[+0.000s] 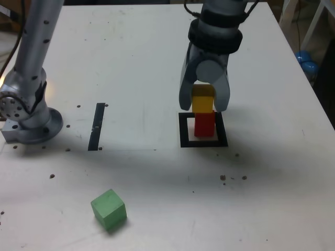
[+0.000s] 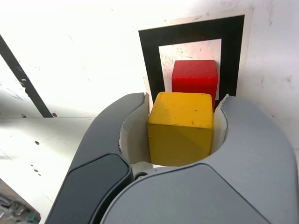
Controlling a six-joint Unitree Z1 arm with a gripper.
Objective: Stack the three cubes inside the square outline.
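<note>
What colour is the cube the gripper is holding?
Yellow cube, clearest in the wrist view, held in the gripper.

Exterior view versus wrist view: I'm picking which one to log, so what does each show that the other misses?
Only the exterior view shows the green cube lying apart near the front edge, and the arm's base. Only the wrist view gives a close-up of the jaws pressed against two opposite sides of the yellow cube. Both show the gripper holding the yellow cube over the red cube inside the square outline, plus the black tape strip.
</note>
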